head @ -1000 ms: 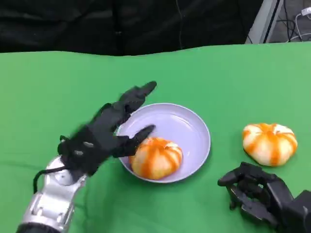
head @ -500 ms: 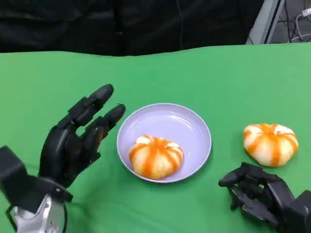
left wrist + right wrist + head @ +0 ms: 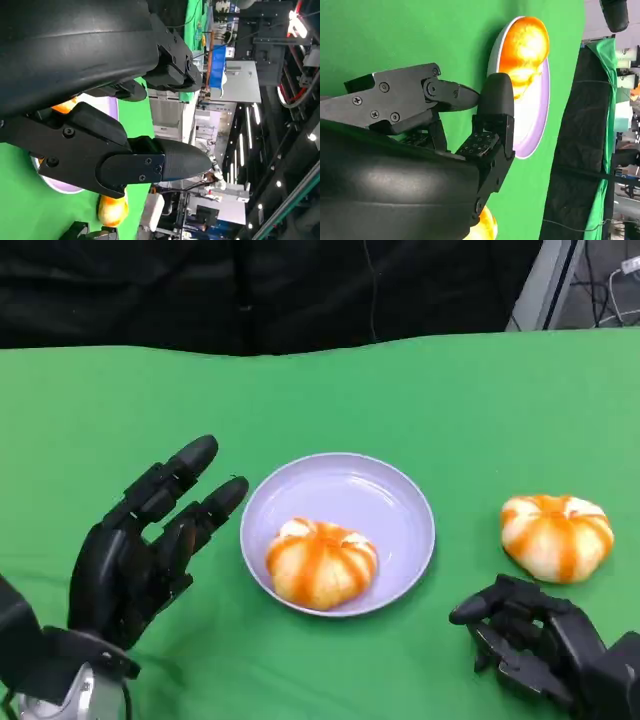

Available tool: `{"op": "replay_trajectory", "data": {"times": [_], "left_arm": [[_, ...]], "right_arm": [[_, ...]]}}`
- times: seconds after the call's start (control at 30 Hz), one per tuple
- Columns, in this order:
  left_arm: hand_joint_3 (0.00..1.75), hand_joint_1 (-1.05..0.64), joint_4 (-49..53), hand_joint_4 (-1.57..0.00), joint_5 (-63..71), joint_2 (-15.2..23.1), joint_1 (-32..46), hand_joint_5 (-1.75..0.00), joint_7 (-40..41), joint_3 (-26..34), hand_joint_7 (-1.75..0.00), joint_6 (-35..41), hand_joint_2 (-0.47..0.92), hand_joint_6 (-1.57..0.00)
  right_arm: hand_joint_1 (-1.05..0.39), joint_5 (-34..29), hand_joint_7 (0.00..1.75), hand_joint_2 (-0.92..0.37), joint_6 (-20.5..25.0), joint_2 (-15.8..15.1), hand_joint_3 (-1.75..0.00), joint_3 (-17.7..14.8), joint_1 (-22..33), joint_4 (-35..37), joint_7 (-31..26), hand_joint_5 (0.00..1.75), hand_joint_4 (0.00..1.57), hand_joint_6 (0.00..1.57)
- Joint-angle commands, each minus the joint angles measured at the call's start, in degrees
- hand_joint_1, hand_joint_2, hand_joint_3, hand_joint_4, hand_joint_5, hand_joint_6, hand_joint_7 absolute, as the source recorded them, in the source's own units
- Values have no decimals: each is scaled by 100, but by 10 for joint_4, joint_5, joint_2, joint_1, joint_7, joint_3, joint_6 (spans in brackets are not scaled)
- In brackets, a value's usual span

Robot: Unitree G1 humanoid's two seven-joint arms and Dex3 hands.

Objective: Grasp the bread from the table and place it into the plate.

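- One orange-striped bread (image 3: 321,562) sits inside the lilac plate (image 3: 395,490), toward the near-left of the bowl, nothing touching it — that placement reads as done.
- The left robot hand (image 3: 140,545) hovers just beside the plate's left rim, released, fingers spread and pointing up toward the far side of the counter (image 3: 300,390), holding nothing.
- From the left wrist view, the fingers (image 3: 150,165) stand apart over the green cloth with the plate (image 3: 107,107) beyond them; nothing lies between them.
- A second bread (image 3: 556,534) lies on the counter to the right of the plate, well apart from it and untouched.
- The right robot hand (image 3: 530,635) rests low at the near-right, near that second bread but clear of it, fingers curled in on nothing — clenched and empty.
- The right wrist view agrees: curled fingers (image 3: 492,125), bare green under them, the plate (image 3: 540,125) with its bread (image 3: 522,50) farther off.
- Judged step: release finished on the left side, so the second bread looks like the next target.
- The next move calls for the right robot hand to uncurl, reach forward over the bread and close round its sides.
- The bun looks soft and domed, so the grip should be gentle and low on the sides.
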Motion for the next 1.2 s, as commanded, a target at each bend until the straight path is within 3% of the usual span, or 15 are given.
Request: {"op": "replay_trajectory", "data": {"times": [0.03,0.17,0.63,1.2], "left_arm": [[46,-79,8,-65,-49,20,56,-6,-58,49,-4,-23,92,-55],[46,-79,10,-67,-49,17,55,-5,-69,56,-3,-24,92,-57],[43,-75,60,-72,-70,66,89,-3,-122,127,-1,-32,92,-58],[42,-69,74,-76,-73,77,101,-3,-147,154,-1,-40,92,-59]], "right_arm": [[-29,3,100,-92,7,-12,-44,-5,12,1,3,175,68,78],[-29,4,100,-92,7,-12,-44,-5,12,1,4,175,68,78],[-30,6,101,-92,4,-14,-44,-7,9,8,11,175,67,78],[-28,10,101,-92,9,-16,-44,-10,6,10,15,175,68,79]]}}
